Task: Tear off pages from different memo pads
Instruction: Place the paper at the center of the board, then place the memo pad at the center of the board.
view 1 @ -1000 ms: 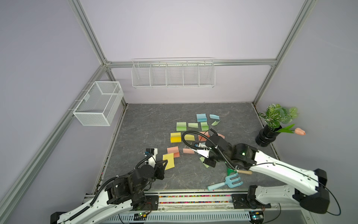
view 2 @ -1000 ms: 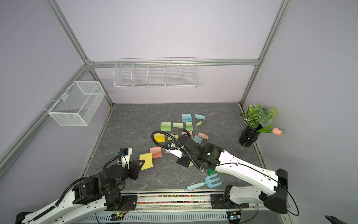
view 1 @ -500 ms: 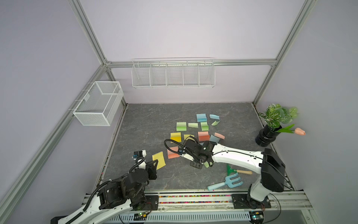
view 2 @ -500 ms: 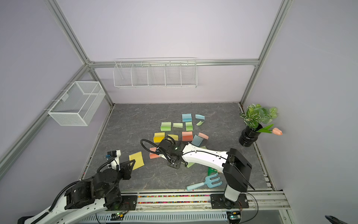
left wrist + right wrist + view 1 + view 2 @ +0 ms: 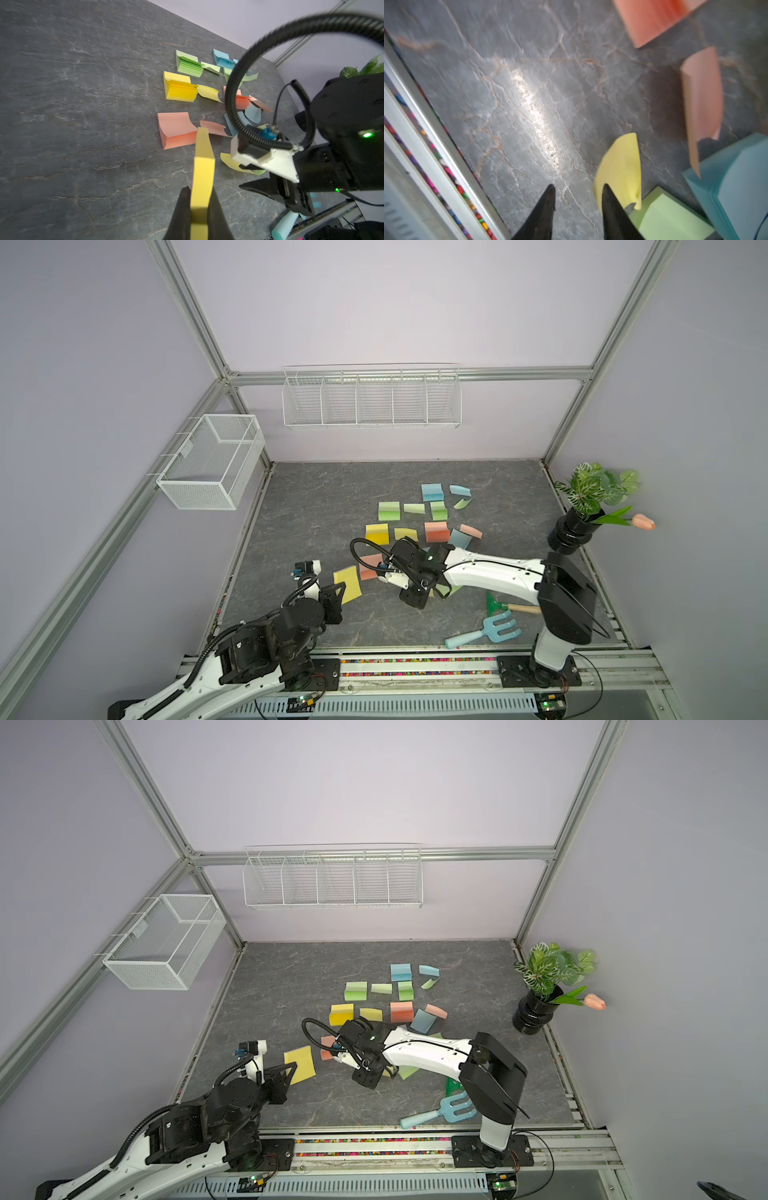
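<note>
My left gripper (image 5: 199,188) is shut on a thick yellow memo pad (image 5: 203,166), held on edge above the table at the front left (image 5: 348,581). My right gripper (image 5: 578,187) is open just over the table (image 5: 415,599), with nothing between its fingers. A curled yellow page (image 5: 620,166) lies right beside one finger, next to a green sheet (image 5: 670,218) and a blue pad (image 5: 737,187). Further memo pads lie behind: green (image 5: 389,510), blue (image 5: 432,492), yellow (image 5: 377,533), salmon (image 5: 436,531). Another salmon pad (image 5: 370,566) is partly hidden by the right arm. Loose pages (image 5: 414,508) lie among them.
A blue toy garden fork (image 5: 484,632) and a green tool with a wooden handle (image 5: 505,606) lie at the front right. A plant in a black vase (image 5: 575,531) stands at the right edge. Wire baskets (image 5: 212,460) (image 5: 371,398) hang on the walls.
The right jaws have opened and the yellow page has left them. The right arm has swung left and lower. The left gripper has shifted a little left with the yellow pad.
</note>
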Controlling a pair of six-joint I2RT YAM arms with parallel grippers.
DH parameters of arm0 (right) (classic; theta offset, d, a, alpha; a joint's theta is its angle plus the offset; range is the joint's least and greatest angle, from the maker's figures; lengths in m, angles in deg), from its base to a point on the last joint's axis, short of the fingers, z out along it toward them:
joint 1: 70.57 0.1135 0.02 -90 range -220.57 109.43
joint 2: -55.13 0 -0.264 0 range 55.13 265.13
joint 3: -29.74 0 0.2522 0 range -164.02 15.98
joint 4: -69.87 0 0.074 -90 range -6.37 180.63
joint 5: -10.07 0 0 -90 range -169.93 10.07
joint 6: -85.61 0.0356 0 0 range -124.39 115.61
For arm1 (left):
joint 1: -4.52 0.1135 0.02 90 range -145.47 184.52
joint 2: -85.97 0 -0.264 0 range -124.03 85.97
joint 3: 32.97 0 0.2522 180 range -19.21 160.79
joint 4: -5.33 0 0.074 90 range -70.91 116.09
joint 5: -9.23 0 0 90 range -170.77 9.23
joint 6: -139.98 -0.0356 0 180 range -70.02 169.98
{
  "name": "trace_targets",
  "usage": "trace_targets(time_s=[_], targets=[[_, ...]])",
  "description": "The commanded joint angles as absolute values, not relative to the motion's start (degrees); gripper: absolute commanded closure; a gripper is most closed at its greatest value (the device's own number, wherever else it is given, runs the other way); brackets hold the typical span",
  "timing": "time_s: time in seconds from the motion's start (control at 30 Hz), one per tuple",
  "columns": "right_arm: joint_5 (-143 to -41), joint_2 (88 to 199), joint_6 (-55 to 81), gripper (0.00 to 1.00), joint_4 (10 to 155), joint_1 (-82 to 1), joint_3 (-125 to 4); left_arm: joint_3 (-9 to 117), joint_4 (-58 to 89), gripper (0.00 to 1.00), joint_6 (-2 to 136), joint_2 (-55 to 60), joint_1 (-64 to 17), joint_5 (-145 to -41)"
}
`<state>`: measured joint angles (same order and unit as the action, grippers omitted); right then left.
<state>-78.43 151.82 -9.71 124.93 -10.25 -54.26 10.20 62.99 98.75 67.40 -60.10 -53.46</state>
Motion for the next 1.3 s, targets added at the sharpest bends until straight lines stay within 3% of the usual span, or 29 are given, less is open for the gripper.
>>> trace_targets(time_s=[0.0,0.17,0.27,0.4,0.63,0.67,0.77,0.8,0.97,1.2,1.23,1.27], targets=[[-75.36,140.29,-3.92,0.51,119.97,-12.78,-50.14,8.08,52.34,0.98,97.25,62.61,-59.69,-61.31],[-62.15,123.87,0.01,0.32,111.97,-14.51,-40.49,3.41,37.24,0.99,97.77,56.11,-53.07,-74.99],[-60.07,116.14,1.94,0.24,108.36,-15.32,-35.07,-1.01,26.94,0.99,100.73,51.17,-46.59,-84.35],[-60.35,110.86,3.25,0.22,107.63,-16.14,-30.47,-2.78,18.86,1.0,102.12,43.77,-44.08,-89.03],[-61.29,109.01,4.13,0.21,107.55,-16.57,-28.41,-0.96,18.39,0.99,102.91,32.32,-44.13,-89.26],[-61.26,109.02,4.21,0.21,107.53,-16.54,-28.36,-0.49,20.0,0.94,102.74,31.04,-44.09,-88.19],[-60.65,108.78,4.47,0.21,107.78,-16.6,-28.52,3.34,31.65,0.51,101.12,27.72,-44.08,-82.36],[-60.06,108.46,4.53,0.2,107.97,-16.58,-28.58,6.02,37.9,0.44,99.81,27.07,-44.08,-79.7],[-54.3,105.6,5.01,0.16,107.66,-16.59,-26.86,12.63,52.84,0.27,96.99,30.22,-44.08,-70.9],[-43.8,97.41,6.66,0.01,104.23,-16.6,-20.18,18.78,60.81,0.16,95.24,41.81,-44.15,-50.61],[-42.96,95.65,6.82,0.11,103.21,-16.53,-18.61,18.23,59.16,0.06,94.33,44.24,-44.09,-47.23],[-42.14,94.1,6.94,0.11,101.89,-16.6,-17.13,17.47,57.23,0.0,93.15,45.96,-44.09,-44.46]])
